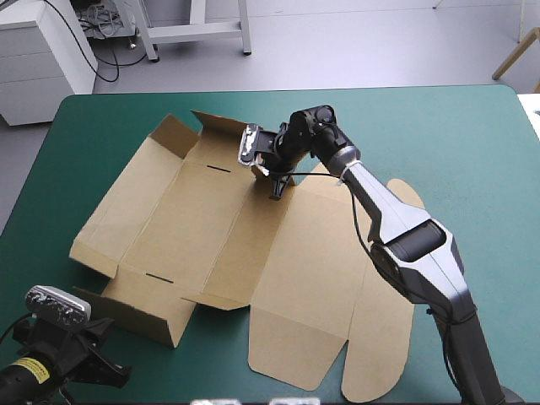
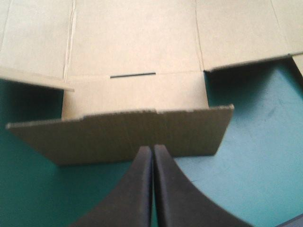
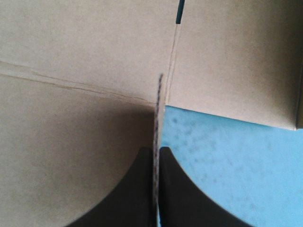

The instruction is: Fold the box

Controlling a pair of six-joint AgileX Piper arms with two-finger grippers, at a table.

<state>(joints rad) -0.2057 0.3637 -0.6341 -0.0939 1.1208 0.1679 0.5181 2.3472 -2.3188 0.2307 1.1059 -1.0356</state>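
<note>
The brown box (image 1: 278, 270) lies mostly flat on the teal-green cover, with its left-hand walls partly raised. My right gripper (image 1: 276, 187) is at the box's far side, shut on an upright flap. In the right wrist view that flap's thin edge (image 3: 157, 109) runs between the black fingers of the right gripper (image 3: 156, 150). My left gripper (image 1: 101, 350) sits at the table's near left corner. It is shut with nothing in it, and in its own view the left gripper (image 2: 152, 150) points at the raised near flap (image 2: 123, 135), with a slot (image 2: 132, 74) behind it.
Bare teal-green cover (image 1: 472, 143) stretches to the right of the box and along the far edge. The box's rounded lid flaps (image 1: 380, 354) reach close to the table's near edge, beside the right arm's base.
</note>
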